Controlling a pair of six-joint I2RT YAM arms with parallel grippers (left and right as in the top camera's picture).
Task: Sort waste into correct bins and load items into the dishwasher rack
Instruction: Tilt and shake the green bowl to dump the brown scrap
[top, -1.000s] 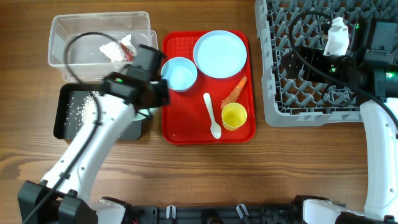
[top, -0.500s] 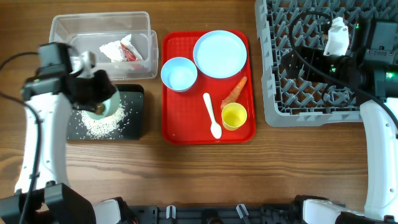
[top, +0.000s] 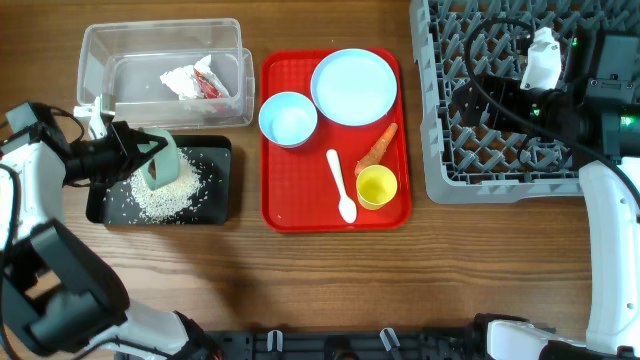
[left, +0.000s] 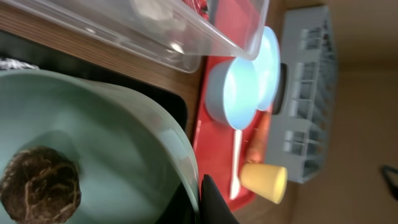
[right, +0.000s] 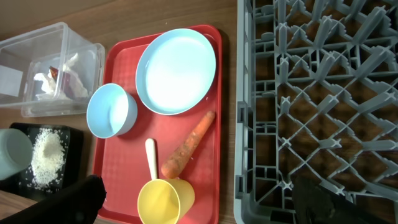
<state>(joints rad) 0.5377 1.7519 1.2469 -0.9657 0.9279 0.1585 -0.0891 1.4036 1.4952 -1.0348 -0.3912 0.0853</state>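
My left gripper (top: 133, 158) is shut on the rim of the mint-green bowl (top: 160, 162), which it holds tipped on its side over the black tray (top: 215, 205). White rice (top: 165, 196) lies heaped in that tray. In the left wrist view a brown scrap (left: 40, 186) clings inside the bowl (left: 106, 143). The clear tub (top: 120, 80) holds crumpled paper with a red wrapper (top: 195, 80). On the red tray (top: 285, 205) are a pale-blue bowl (top: 288, 118), plate (top: 354, 87), carrot (top: 377, 148), spoon (top: 342, 186) and yellow cup (top: 377, 186). My right gripper (right: 205, 210) hangs open over the rack's (top: 500, 150) left edge, holding nothing.
The red tray lies between the two bins on the left and the grey rack on the right. The right arm's cable and body (top: 600, 100) cover the rack's right half. Bare wooden table (top: 330, 280) runs along the front.
The left arm swung left from beside the red tray to over the black tray. The mint bowl went from mouth-up over the black tray to tipped sideways, and the rice heap lies uncovered. The right arm stayed still.
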